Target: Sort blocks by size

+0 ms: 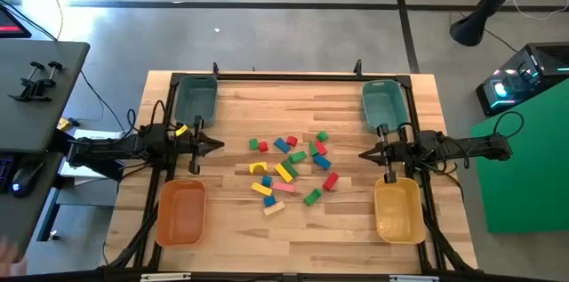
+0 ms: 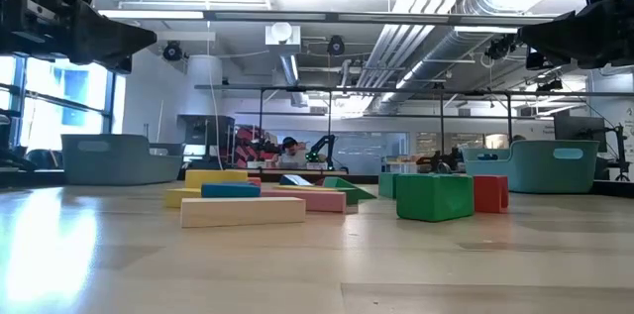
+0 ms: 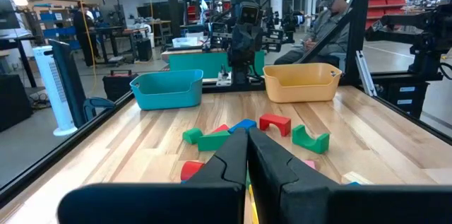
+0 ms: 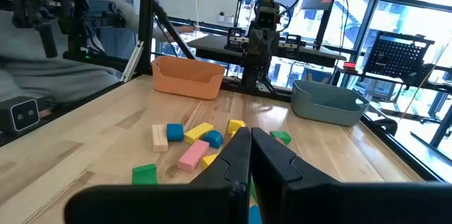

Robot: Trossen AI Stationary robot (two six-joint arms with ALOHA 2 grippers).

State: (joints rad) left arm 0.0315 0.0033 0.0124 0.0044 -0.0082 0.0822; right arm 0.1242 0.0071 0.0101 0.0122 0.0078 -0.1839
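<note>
The blocks (image 1: 290, 168) lie scattered on the middle of the wooden table: red, green, blue, yellow, pink and natural wood pieces, each resting flat. The low view shows a long natural bar (image 2: 243, 211) in front and a green block (image 2: 434, 197). My left gripper (image 1: 219, 146) hangs shut above the table's left side, level, pointing toward the blocks. My right gripper (image 1: 363, 154) hangs shut above the right side, pointing back at them. Both hold nothing. In the left wrist view the shut fingers (image 3: 248, 155) face the blocks (image 3: 268, 131); the right wrist view shows the same (image 4: 249, 155).
Two teal bins stand at the far corners (image 1: 196, 100) (image 1: 384, 104). An orange bin (image 1: 181, 213) sits near left and a yellow bin (image 1: 397, 209) near right. A black frame runs along the table's edges. A person sits beyond the table in the left wrist view.
</note>
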